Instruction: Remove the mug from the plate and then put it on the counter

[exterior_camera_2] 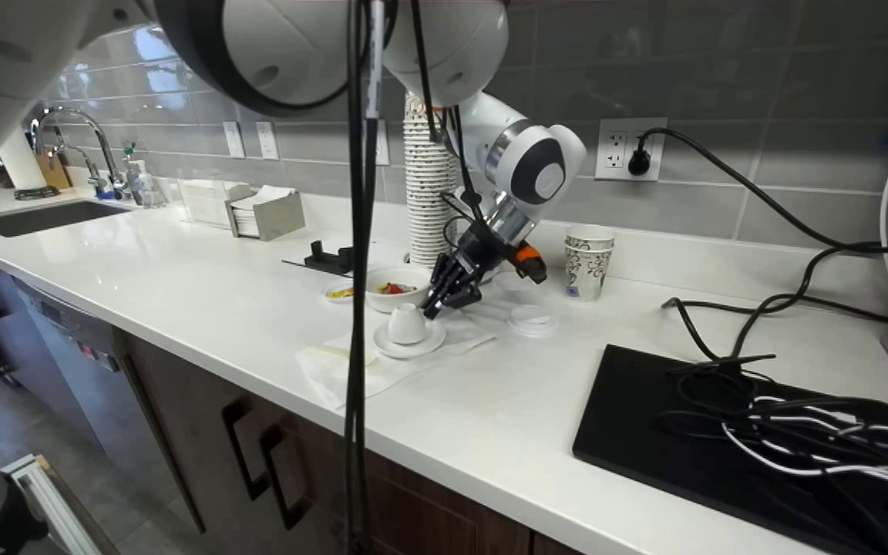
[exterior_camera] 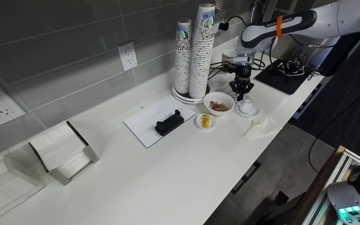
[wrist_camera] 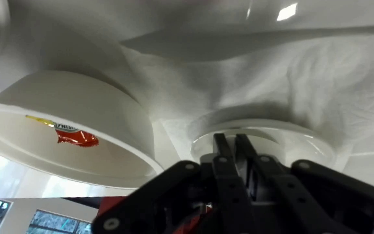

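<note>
White and seemingly upside down, the mug sat on its saucer; the Robotiq gripper was clenched, apparently pinching the mug at one side. A clean lift called for a slow vertical start, clear of the condiment bowl.

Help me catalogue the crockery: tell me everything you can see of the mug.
The mug is small, plain, white and ceramic-looking, with a smooth surface. It narrows toward the top, so it appears upside down, standing on the plate. The gripper is right at one side; whether it touches is unclear, and no handle can be made out.
</note>
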You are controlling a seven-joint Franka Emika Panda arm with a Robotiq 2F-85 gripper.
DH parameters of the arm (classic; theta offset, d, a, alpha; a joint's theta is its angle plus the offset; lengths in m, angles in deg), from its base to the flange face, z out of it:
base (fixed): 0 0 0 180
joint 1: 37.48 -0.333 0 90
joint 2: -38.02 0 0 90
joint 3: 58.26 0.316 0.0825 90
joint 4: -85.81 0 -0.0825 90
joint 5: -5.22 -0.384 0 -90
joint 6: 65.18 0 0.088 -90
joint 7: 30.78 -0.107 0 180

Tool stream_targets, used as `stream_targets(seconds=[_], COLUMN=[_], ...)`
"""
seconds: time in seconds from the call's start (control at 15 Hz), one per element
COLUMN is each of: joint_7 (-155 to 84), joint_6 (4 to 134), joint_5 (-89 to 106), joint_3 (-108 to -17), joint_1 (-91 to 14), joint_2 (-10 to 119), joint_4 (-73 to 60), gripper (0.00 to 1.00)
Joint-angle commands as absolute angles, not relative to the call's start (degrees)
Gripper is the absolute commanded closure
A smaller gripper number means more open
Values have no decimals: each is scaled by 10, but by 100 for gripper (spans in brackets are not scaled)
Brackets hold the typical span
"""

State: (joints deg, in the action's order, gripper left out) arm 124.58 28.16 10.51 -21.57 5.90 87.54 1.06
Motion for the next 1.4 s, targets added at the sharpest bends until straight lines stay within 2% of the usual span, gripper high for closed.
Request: stream_targets(seconds=[0.0,0.13,0.2,0.27,0.33,0.4,0.47,0.53,0.6,0.67,0.73,0.8,1.07,1.33], joint_7=[1261,1258,1281,1258,1254,1285,1253,1250,1280,1275,1236,1259,1210,1137], joint_6=[287,291,297,300,306,313,330,347,361,381,409,417,471,472], joint_5=[71,58,10,30,22,-34,-15,-24,-81,-98,-65,-116,-139,-124], joint_3=[-192,-182,-236,-183,-183,-240,-186,-193,-265,-277,-228,-314,-413,-508], joint_1=[93,111,80,126,134,102,152,154,107,103,145,79,-16,-121], joint_2=[847,839,810,826,819,788,797,784,739,723,729,688,619,570], joint_4=[-24,-36,-43,-52,-61,-71,-89,-101,-117,-134,-152,-162,-220,-250], gripper=[97,97,97,97,97,97,97,97,97,97,97,97,97,97])
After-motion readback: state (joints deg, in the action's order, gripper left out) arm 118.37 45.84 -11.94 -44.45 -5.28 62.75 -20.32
